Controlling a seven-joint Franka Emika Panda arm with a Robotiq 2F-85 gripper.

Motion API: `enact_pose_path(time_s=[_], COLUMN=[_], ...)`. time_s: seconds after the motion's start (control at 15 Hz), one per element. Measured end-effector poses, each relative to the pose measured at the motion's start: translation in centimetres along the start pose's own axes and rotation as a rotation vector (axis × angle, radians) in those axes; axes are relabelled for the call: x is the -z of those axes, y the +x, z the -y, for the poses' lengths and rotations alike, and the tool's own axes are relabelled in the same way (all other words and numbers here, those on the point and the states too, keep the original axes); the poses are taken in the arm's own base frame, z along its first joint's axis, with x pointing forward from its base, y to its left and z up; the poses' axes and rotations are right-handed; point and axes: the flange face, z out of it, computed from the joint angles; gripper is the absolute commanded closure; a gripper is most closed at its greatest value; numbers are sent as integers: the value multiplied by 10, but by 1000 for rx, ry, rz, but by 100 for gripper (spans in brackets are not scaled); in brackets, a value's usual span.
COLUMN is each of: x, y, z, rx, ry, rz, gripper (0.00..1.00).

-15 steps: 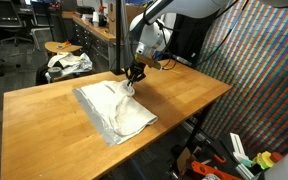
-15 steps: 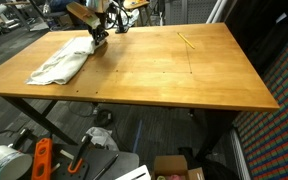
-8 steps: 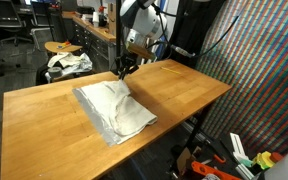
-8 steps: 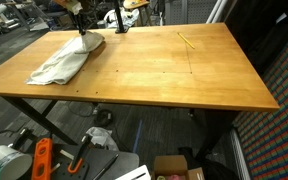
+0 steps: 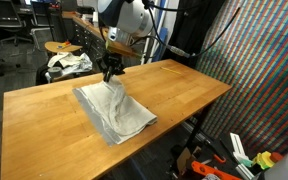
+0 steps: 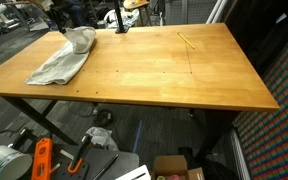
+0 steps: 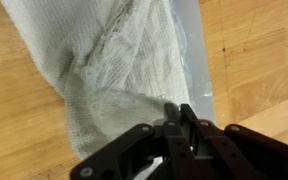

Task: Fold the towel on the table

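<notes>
In an exterior view, the gripper [image 5: 109, 73] pinched 1 corner of the white towel [image 5: 116, 112] and held it up off the wooden table [image 5: 189, 92]. The rest of the cloth lay spread on the wood. In an exterior view, the towel [image 6: 56, 64] lay rumpled near a far corner of the table [image 6: 164, 75], 1 end bunched up at the gripper [image 6: 67, 30]. A thin yellow stick [image 6: 187, 40] lay well apart. In the wrist view, the fingers [image 7: 187, 120] were closed tight on a fold of towel [image 7: 104, 60].
</notes>
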Motion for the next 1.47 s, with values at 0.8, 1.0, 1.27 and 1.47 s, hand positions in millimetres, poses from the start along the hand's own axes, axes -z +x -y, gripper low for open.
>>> enact_pose_path(time_s=[0.8, 1.0, 1.27, 1.47], x=[-5, -4, 0, -1], y=[-11, -13, -13, -6], z=[20, 34, 75, 103], rx=[-4, -15, -34, -67], ry=[-25, -69, -107, -112], rz=[0, -25, -80, -99], gripper=[90, 90, 90, 90])
